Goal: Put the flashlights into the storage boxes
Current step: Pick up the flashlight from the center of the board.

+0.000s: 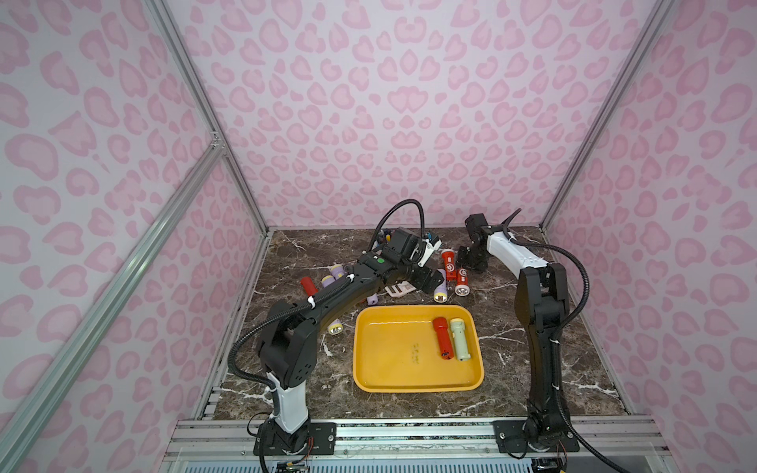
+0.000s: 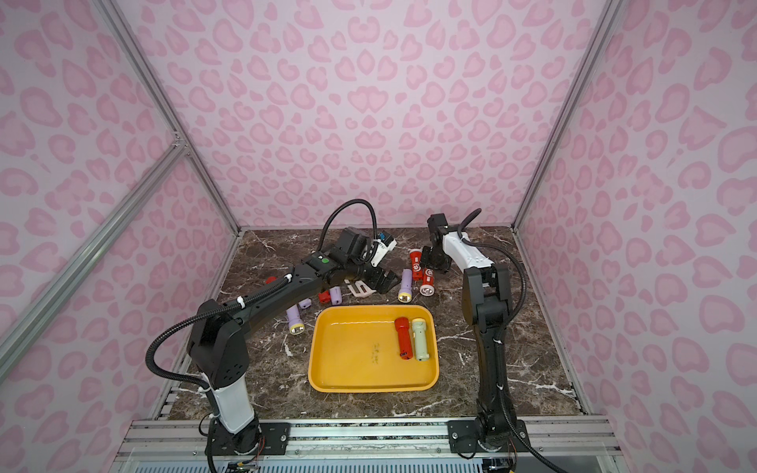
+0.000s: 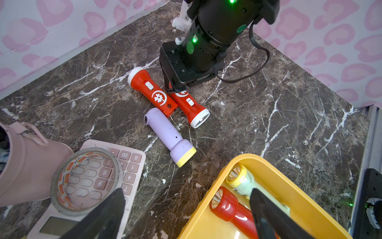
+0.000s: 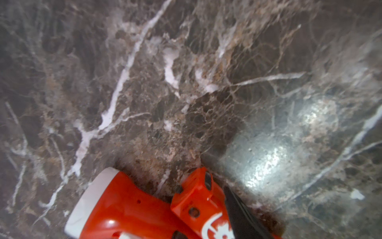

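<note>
Nearest in both top views runs the ribbed aluminium rail (image 1: 409,434) carrying the arm bases. Beyond it the shallow yellow-orange plastic tray (image 1: 389,348) sits on the dark veined marble tabletop (image 1: 532,348). It holds a plain red flashlight (image 1: 443,338) and a pale green flashlight (image 1: 459,339) side by side at its right end. Behind the tray the left gripper (image 1: 428,282) hangs by a flat pink calculator (image 1: 399,290). A lilac yellow-trimmed flashlight (image 1: 441,286), a far red flashlight (image 1: 449,262) and a near red flashlight (image 1: 462,283) lie loose, with the right gripper (image 1: 475,264) low beside them. More lilac and red flashlights (image 1: 327,281) lie under the left arm.

In the left wrist view the closest things are the left gripper's black fingers (image 3: 107,215), spread wide with nothing between. A clear tape roll (image 3: 86,180) rests on the calculator beside a pink cup (image 3: 24,165). The right gripper is down at the near red flashlight's tail end.

In the right wrist view that tail fills the foreground, one black finger (image 4: 237,207) against its side. Whether the claw pinches it I cannot tell.
</note>
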Controlling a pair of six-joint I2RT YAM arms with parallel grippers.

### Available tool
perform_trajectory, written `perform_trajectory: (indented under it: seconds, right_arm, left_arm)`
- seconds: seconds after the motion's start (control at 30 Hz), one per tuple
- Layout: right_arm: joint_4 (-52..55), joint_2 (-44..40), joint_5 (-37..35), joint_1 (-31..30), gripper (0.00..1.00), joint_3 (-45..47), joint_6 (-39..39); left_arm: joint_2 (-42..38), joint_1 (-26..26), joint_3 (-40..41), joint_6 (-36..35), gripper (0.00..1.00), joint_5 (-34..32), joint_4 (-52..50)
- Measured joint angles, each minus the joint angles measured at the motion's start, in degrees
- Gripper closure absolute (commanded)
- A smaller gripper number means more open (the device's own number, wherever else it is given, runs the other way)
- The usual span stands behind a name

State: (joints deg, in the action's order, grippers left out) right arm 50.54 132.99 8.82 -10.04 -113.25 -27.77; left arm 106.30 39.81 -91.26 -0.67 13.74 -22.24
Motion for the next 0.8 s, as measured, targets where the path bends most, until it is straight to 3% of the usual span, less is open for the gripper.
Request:
perform_trajectory:
  seconds: [0.27,0.8]
  right_arm:
    - [0.6,2.0,-0.2,0.8,0.49,0.0,0.6]
    - [1.4,1.9,-1.5,1.2,0.66,0.2,1.4]
  left_arm:
    - [0.7,-0.1,-0.7,0.3,0.04,0.4,-0.3]
    - [0.1,-0.1,-0.2,1.1,0.05,0.3,-0.3]
